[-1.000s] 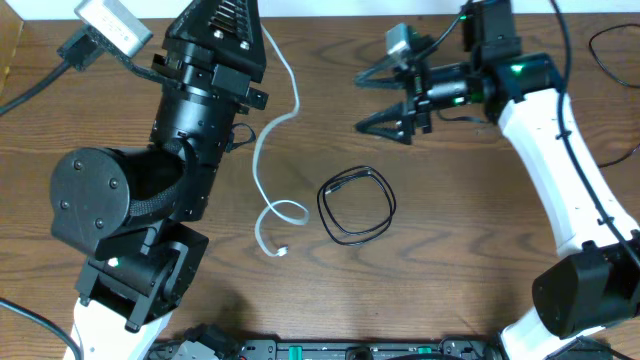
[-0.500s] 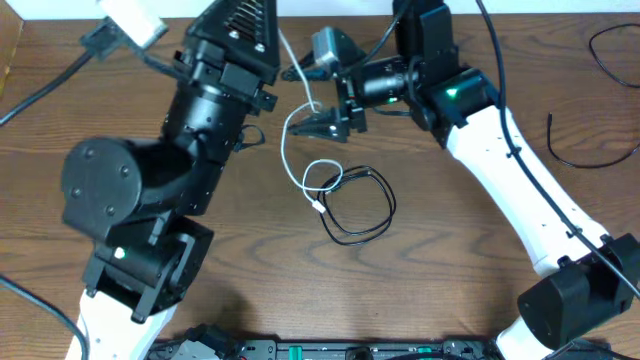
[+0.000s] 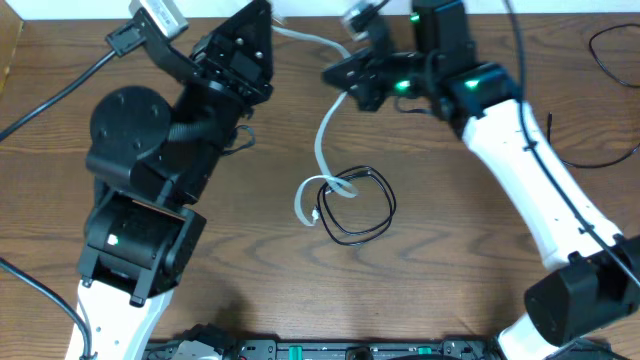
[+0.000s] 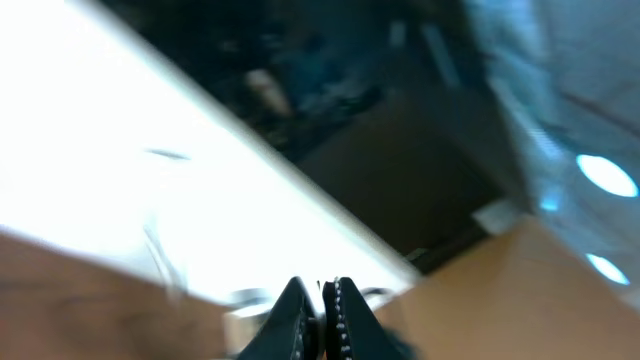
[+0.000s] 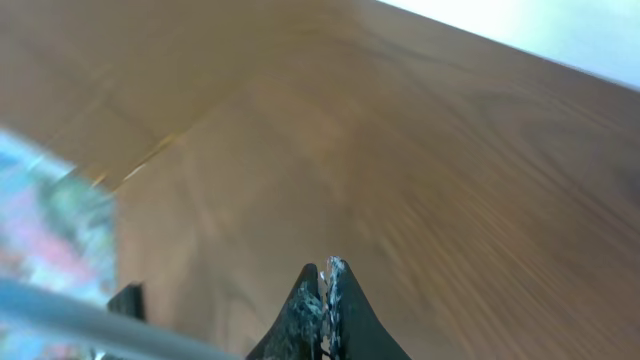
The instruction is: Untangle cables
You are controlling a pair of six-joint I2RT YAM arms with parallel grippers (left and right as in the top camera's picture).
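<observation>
A white cable (image 3: 322, 135) runs from my left gripper (image 3: 266, 20) at the table's far edge, across to my right gripper (image 3: 332, 76), then down to a small loop. That loop lies over the left side of a coiled black cable (image 3: 390, 210) at mid-table. In the blurred left wrist view the left gripper (image 4: 322, 285) is pinched shut with a thin sliver between the tips. The right wrist view shows the right gripper (image 5: 322, 268) shut, white showing between its jaws, above bare wood.
Thin black cords lie at the right edge (image 3: 595, 160) and the far right corner (image 3: 610, 40). A grey wrist camera with a thick black lead (image 3: 40, 90) sits on the left arm. The table's far edge (image 3: 310, 12) runs just behind both grippers.
My right gripper swung left from the far right, reached the white cable and shut. The left gripper came down and back from the far edge. The white cable's loop slid right onto the black coil.
</observation>
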